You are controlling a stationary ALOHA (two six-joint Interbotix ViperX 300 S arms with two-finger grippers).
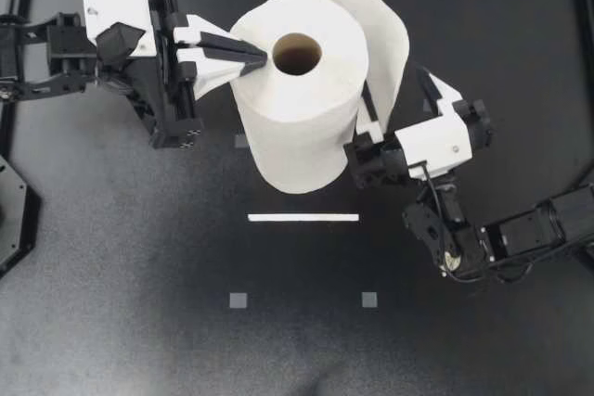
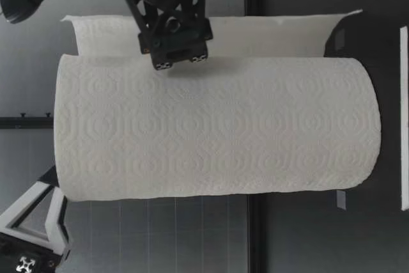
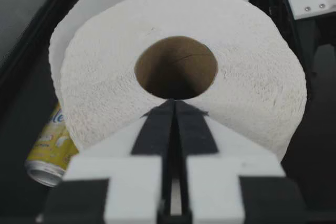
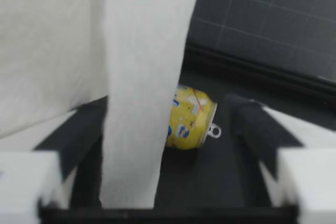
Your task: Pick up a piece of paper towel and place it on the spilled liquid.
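Black table (image 1: pixel 139 257), upright towel roll (image 1: pixel 297 127), clenched left claw (image 1: pixel 264 57) atop; sheet (image 1: pixel 390 34) within released right claw (image 1: pixel 397 99).

Paper towel roll (image 1: pixel 297 136), upper centre of the top view: soft matt white paper, embossed pattern. Core (image 3: pixel 176 69): dull brown cardboard. Can (image 4: pixel 191 119): glossy yellow printed metal. Table (image 1: pixel 297 350): matt black, finely grainy.
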